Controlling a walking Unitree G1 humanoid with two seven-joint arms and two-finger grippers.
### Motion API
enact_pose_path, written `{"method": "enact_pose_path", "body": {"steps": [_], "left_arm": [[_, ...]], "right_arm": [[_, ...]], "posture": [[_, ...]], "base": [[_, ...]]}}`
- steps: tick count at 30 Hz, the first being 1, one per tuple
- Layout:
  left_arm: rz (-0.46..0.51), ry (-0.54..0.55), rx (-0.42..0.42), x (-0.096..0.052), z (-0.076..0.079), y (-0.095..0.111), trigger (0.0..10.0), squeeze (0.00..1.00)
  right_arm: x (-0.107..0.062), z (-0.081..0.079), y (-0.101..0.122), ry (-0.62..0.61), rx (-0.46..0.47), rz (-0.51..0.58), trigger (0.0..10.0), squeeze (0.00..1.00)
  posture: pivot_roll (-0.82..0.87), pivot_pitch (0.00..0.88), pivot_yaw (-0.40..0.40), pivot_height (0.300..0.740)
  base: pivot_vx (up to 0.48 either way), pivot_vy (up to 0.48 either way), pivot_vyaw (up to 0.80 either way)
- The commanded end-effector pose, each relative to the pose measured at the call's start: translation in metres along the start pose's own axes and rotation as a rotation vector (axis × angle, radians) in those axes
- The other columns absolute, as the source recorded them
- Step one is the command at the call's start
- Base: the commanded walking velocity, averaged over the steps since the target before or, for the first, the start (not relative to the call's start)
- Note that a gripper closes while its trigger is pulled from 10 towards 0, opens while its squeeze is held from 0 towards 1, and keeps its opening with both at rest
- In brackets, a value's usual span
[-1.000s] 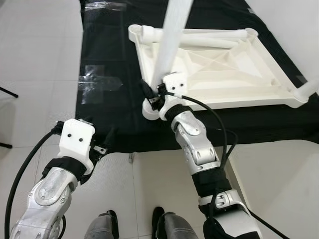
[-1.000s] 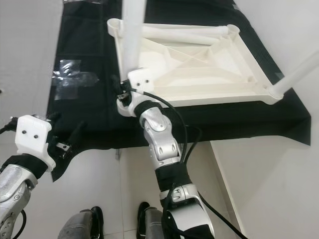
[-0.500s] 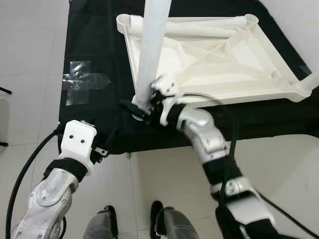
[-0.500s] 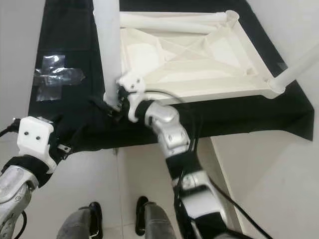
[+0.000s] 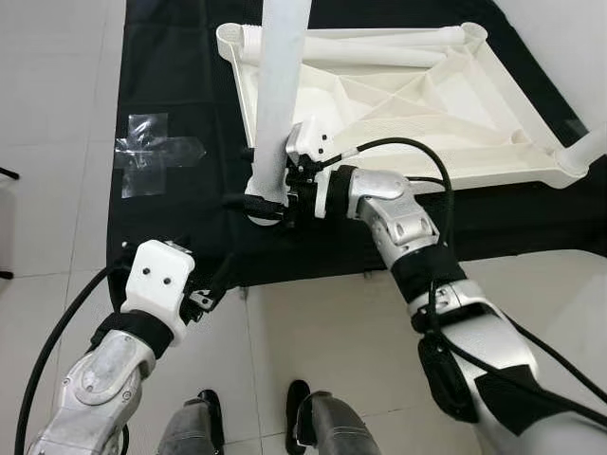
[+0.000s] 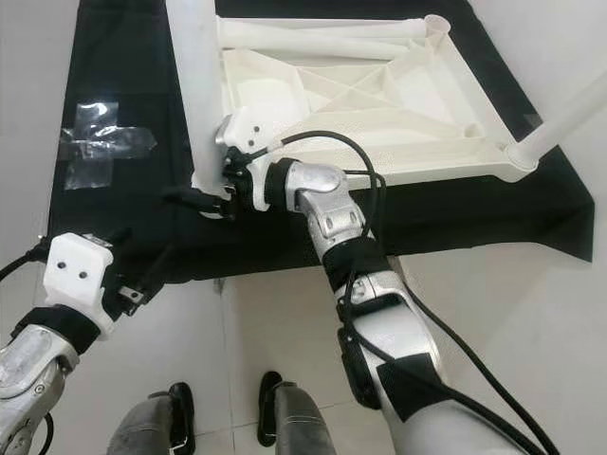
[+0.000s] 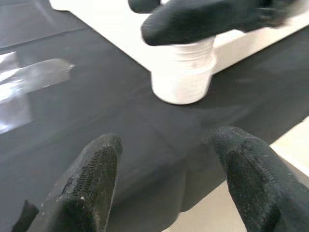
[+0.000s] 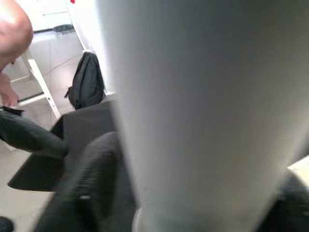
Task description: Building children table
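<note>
Setting: pale tiled floor (image 5: 57, 104) and a table with a black cloth mat (image 5: 180, 104) spread on it; a patch of clear tape (image 5: 152, 152) is stuck to the mat on the robot's left.
Task's thing: white plastic children's tabletop (image 5: 398, 104) lies upside down on the mat, ribbed underside up, with round sockets at its corners.
Legs: a white round plastic table leg (image 5: 280, 85) stands upright in the near-left corner socket (image 7: 183, 79); a second leg rises from the right corner (image 5: 588, 152); two more white tubes (image 5: 379, 47) lie flat along the far edge of the underside.
Right gripper: the right gripper (image 5: 261, 204) reaches across to the foot of the upright leg, its black fingers on either side of the tube just above the socket, closed around it as far as the head views show. In the right wrist view the leg runs straight up between the fingers (image 8: 91, 193).
Left gripper: the left gripper (image 7: 169, 179) hovers low over the mat's near edge, fingers spread wide and holding nothing.
Key relation: the leg's long axis is vertical, square to the tabletop, and the socket lies straight ahead of the left gripper, a little beyond its tips; the right arm is already on it, so it is the nearer one.
Judgement: seating the leg likely calls for a push or twist along that vertical axis; a sideways pull could tilt it in the socket.
</note>
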State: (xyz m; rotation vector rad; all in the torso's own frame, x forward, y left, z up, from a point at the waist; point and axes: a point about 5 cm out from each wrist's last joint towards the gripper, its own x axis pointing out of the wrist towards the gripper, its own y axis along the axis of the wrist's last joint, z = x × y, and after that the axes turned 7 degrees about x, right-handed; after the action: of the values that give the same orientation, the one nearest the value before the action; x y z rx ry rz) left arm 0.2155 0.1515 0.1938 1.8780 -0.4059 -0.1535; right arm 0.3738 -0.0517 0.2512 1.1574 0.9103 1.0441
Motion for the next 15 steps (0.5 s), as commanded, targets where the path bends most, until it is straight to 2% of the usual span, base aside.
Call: {"method": "enact_pose_path", "body": {"steps": [1,10,15], "left_arm": [[0.002,-0.018,0.019,-0.004,0.003,0.001,10.0,0.0],[0.003,-0.017,0.021,-0.005,0.004,0.002,10.0,0.0],[0.002,-0.027,0.019,-0.006,0.005,0.001,10.0,0.0]], "right_arm": [[0.001,-0.004,-0.014,0.047,0.032,-0.049,0.0,0.0],[-0.003,-0.001,-0.015,0.074,0.063,-0.015,0.0,0.0],[-0.011,0.002,-0.017,0.034,0.068,0.014,0.0,0.0]], "posture": [[0.18,0.33,-0.16,0.74],[0.18,0.334,-0.154,0.74],[0.17,0.336,-0.152,0.74]], "base": [[0.0,0.0,0.0],[0.0,0.0,0.0],[0.0,0.0,0.0]]}}
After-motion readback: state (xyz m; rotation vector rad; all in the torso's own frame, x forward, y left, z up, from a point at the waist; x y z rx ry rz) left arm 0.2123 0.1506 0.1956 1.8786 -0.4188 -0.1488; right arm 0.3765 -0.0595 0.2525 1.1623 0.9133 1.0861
